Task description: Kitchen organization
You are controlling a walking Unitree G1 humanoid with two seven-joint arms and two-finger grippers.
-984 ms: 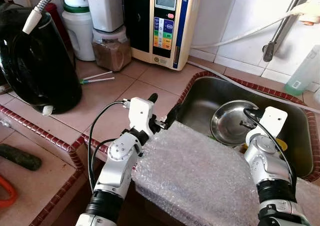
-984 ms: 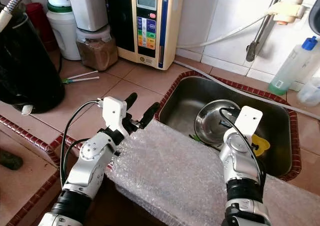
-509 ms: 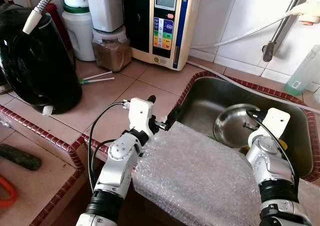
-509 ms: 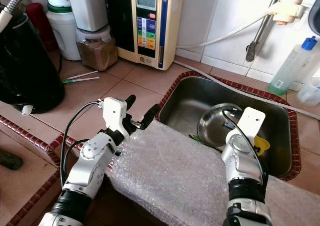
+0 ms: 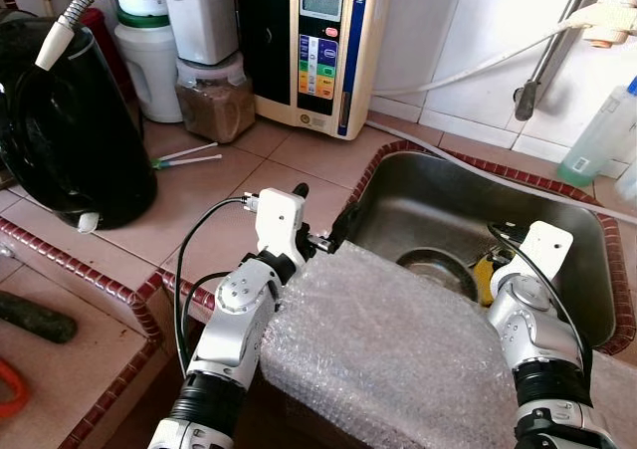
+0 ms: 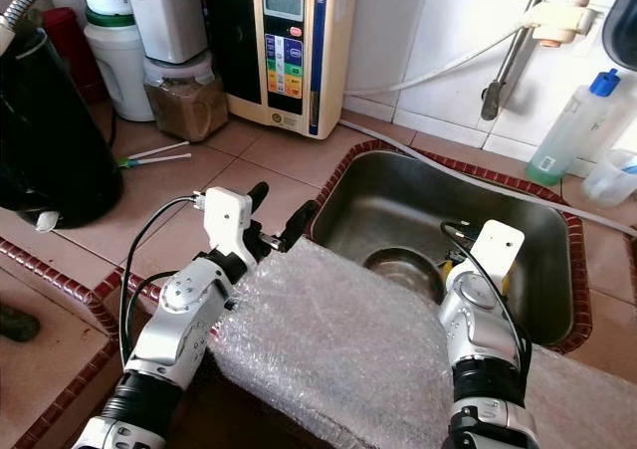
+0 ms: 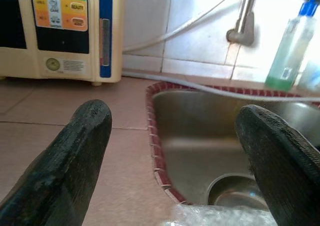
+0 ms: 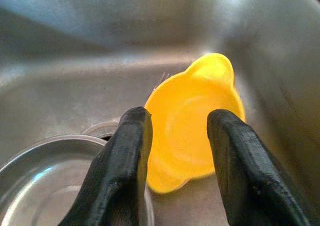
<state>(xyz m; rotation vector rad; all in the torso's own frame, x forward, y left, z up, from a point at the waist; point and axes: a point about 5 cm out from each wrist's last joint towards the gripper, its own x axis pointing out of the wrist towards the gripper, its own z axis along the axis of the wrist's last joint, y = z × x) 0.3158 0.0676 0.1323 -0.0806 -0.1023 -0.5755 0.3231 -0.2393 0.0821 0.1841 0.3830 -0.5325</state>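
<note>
the cream-coloured water unit (image 5: 320, 46) standing against the tiled wall on the worktop (image 5: 209, 205) carries the brand "leveluk" above its small display. in the left wrist view one of its coloured buttons (image 7: 76, 7) reads "beauty". the other button words, the round sticker low on its front and the label on the green bottle (image 6: 563, 132) are too small to read.

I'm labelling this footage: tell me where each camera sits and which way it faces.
Left and right eye views: on the head, looking down at the steel sink and bubble wrap; both arms show.
Left wrist view: looks along the left gripper, fingers open, toward the sink and water ionizer.
Right wrist view: looks into the sink past the right gripper at a yellow bowl.
Shared: the steel bowl.
</note>
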